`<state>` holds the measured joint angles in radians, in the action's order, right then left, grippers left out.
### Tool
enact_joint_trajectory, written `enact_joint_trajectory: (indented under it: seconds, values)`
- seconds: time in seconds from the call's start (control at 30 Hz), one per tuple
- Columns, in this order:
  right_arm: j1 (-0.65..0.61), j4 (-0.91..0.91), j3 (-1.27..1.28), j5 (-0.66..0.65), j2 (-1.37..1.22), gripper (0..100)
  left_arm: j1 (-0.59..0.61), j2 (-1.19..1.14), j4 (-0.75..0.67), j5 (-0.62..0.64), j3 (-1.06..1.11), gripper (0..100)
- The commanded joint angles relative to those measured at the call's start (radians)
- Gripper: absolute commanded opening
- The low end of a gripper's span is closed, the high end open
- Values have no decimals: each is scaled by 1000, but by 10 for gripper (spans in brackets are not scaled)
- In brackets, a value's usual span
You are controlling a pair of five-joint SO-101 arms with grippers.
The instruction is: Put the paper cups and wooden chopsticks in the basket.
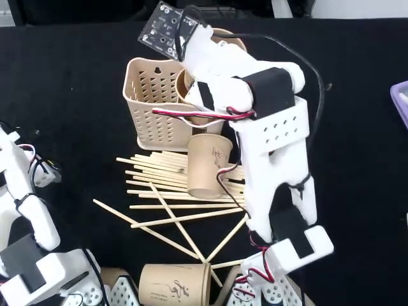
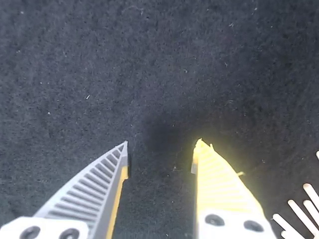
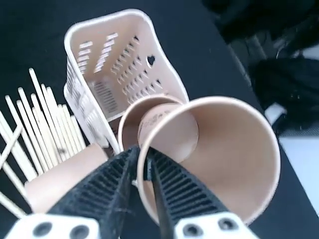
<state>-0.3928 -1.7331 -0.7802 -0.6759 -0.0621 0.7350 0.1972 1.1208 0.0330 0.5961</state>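
My right gripper (image 3: 142, 152) is shut on the rim of a paper cup (image 3: 224, 149), held tilted beside the beige basket (image 3: 109, 64). A second cup (image 3: 149, 119) shows just behind it at the basket's corner. In the high view the right arm (image 1: 274, 127) stretches over the basket (image 1: 150, 95). A third cup (image 1: 209, 164) lies on the pile of wooden chopsticks (image 1: 166, 185), and another cup (image 1: 175, 285) lies at the front edge. My left gripper (image 2: 159, 149) hangs open over bare black cloth, with chopstick ends (image 2: 304, 209) nearby.
The left arm (image 1: 29, 217) stands at the table's front left. A purple object (image 1: 400, 102) sits at the right edge. Black cloth covers the table, with open room at the left and far right.
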Motion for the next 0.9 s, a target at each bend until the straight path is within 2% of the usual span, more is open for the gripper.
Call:
enact_joint_trajectory:
  seconds: [0.0, 0.13, 0.33, 0.47, 0.67, 0.87]
  values:
    - [-21, -26, 33, -12, 4, 11, -8, 29, -11, 3, -15, 213]
    - [-20, -26, 76, -6, 4, 21, -7, 31, -11, 3, -15, 213]
    - [-20, -26, 36, 49, 15, 222, -7, 31, -11, 2, -15, 213]
    - [-23, -28, -38, 69, 15, 208, -5, 31, -11, 0, -13, 213]
    - [-20, -34, -117, 187, 47, 198, -5, 31, -11, 0, -13, 213]
    - [-20, -34, 97, 207, 271, 198, -5, 31, -11, 2, -13, 213]
